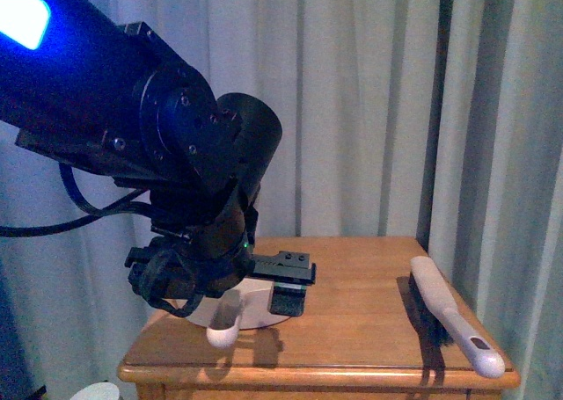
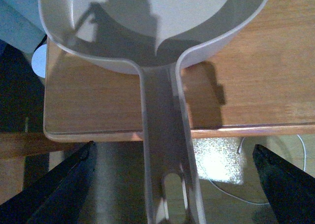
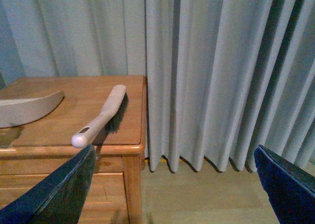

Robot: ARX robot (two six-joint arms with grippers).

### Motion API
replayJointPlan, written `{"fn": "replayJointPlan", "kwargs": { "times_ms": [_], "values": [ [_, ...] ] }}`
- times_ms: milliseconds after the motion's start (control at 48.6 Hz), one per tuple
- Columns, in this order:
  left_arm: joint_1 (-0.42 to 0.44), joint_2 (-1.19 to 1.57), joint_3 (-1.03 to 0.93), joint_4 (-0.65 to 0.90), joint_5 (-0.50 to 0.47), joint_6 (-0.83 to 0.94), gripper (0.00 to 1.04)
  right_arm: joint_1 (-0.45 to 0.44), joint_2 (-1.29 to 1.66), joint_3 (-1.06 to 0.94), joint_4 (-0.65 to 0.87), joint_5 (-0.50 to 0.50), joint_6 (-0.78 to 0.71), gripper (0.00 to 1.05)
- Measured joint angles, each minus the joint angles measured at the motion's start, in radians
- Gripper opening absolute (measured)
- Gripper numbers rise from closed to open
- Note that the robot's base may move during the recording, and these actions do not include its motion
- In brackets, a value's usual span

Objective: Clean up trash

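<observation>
The left arm [image 1: 132, 110] looms closest, its left end effector [image 2: 173, 146] spread wide astride the dustpan [image 2: 123, 47] handle, touching nothing and holding nothing. I'd judge this the tool-fetching step: next it must settle and close squarely on that handle. The right end effector [image 3: 174, 150], equally wide and empty, faces the brush [image 3: 101, 118] on the desk [image 1: 352, 330]. The trash shows in no view, so I cannot place it against either.

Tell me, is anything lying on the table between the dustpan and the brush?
Nothing lies there. Between the dustpan and the brush there is only the bare wood of the table. This shows in the front view and the right wrist view.
</observation>
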Motion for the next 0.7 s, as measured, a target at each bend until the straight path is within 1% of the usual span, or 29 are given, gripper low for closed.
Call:
{"fn": "replayJointPlan", "kwargs": {
  "times_ms": [247, 700],
  "values": [
    [0.021, 0.07, 0.029, 0.017, -0.005, 0.036, 0.97, 0.0, 0.0, 0.0, 0.0, 0.0, 0.0, 0.97],
    [0.032, 0.158, 0.076, 0.047, -0.006, 0.074, 0.97, 0.0, 0.0, 0.0, 0.0, 0.0, 0.0, 0.97]
  ]
}}
